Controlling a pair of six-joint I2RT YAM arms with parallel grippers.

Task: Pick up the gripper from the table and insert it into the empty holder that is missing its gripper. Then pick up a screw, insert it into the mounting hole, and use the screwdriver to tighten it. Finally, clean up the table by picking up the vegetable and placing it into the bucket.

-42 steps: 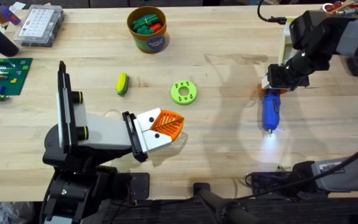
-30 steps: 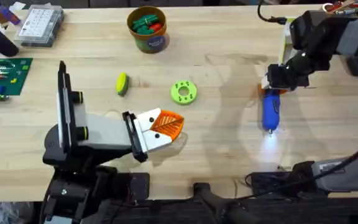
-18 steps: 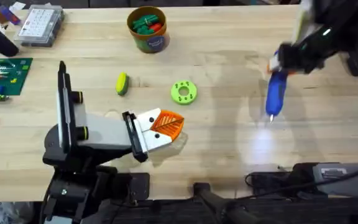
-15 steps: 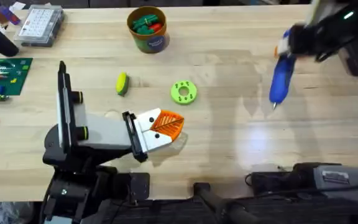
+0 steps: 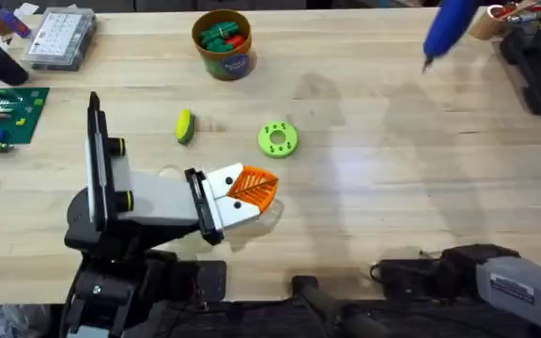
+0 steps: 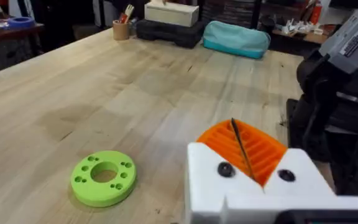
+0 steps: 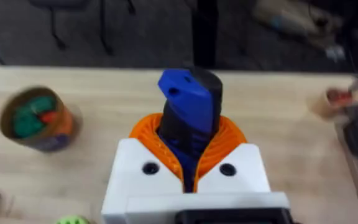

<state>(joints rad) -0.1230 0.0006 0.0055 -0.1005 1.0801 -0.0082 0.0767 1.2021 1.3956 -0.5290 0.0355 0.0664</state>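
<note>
Clamping my right pincer (image 7: 190, 165) around the rigid, top-heavy screwdriver (image 7: 190, 118); my left pincer (image 6: 252, 163) is closed, empty.

Even, bright light falls from above on the pale wooden table (image 5: 364, 188), with no hard glare — only soft sheen patches on the boards right of centre. Shadows are faint and diffuse: a thin dark fringe lies under the left gripper (image 5: 252, 192), and the lime-green ring (image 6: 103, 178) throws a small soft shadow in the left wrist view. The screwdriver (image 5: 447, 28) is smeared by motion blur at the overhead view's top edge. The right wrist view is soft throughout — the bucket (image 7: 37, 119) and the room behind are out of focus, and the background is dim.
</note>
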